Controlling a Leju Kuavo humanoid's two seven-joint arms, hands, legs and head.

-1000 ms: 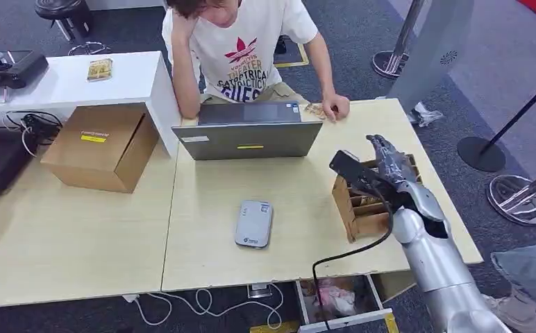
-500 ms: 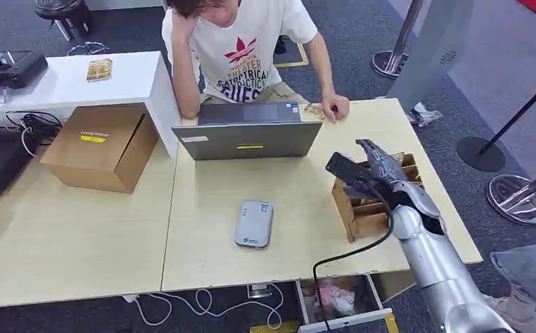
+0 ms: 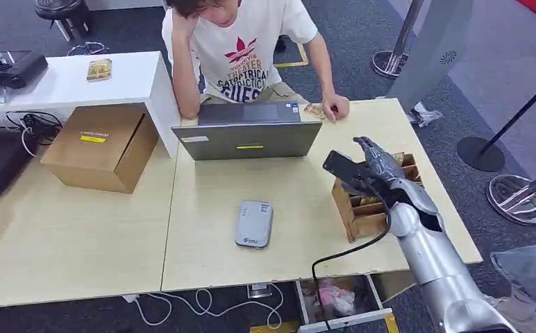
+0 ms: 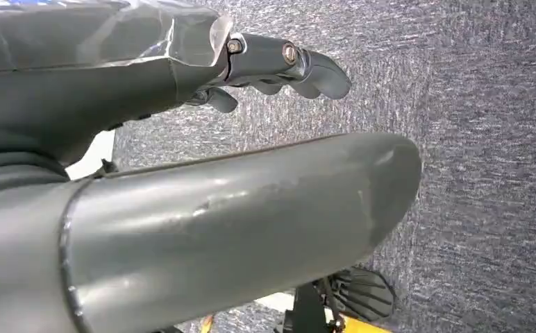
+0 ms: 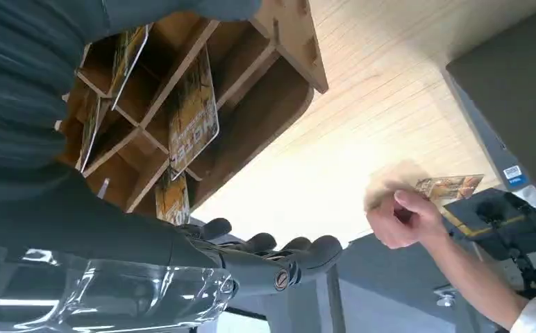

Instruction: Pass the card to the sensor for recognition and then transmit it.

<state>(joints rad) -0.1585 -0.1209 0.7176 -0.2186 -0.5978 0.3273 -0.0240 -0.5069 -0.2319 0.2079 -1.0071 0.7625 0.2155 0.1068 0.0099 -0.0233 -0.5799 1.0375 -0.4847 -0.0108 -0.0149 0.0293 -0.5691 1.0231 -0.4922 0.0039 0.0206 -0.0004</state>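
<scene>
A wooden card rack (image 3: 359,220) stands at the table's right edge, with several cards upright in its slots (image 5: 192,114). My right hand (image 3: 384,168) hovers just above the rack, fingers spread and holding nothing; in the right wrist view its fingers (image 5: 272,251) lie beside the rack (image 5: 279,62). The grey-white sensor (image 3: 253,223) lies flat on the table, left of the rack. My left hand (image 4: 279,62) hangs over grey carpet, fingers loosely bent and apart from the thumb, holding nothing.
A person sits behind a grey laptop (image 3: 248,139), one hand (image 3: 335,107) on the table beside a card (image 5: 451,186). A cardboard box (image 3: 102,146) stands at the left. A black cable (image 3: 348,253) loops off the table's front edge (image 3: 279,274).
My right hand has shifted a little to the left and farther over the rack. The sensor, the rack and the person have stayed put.
</scene>
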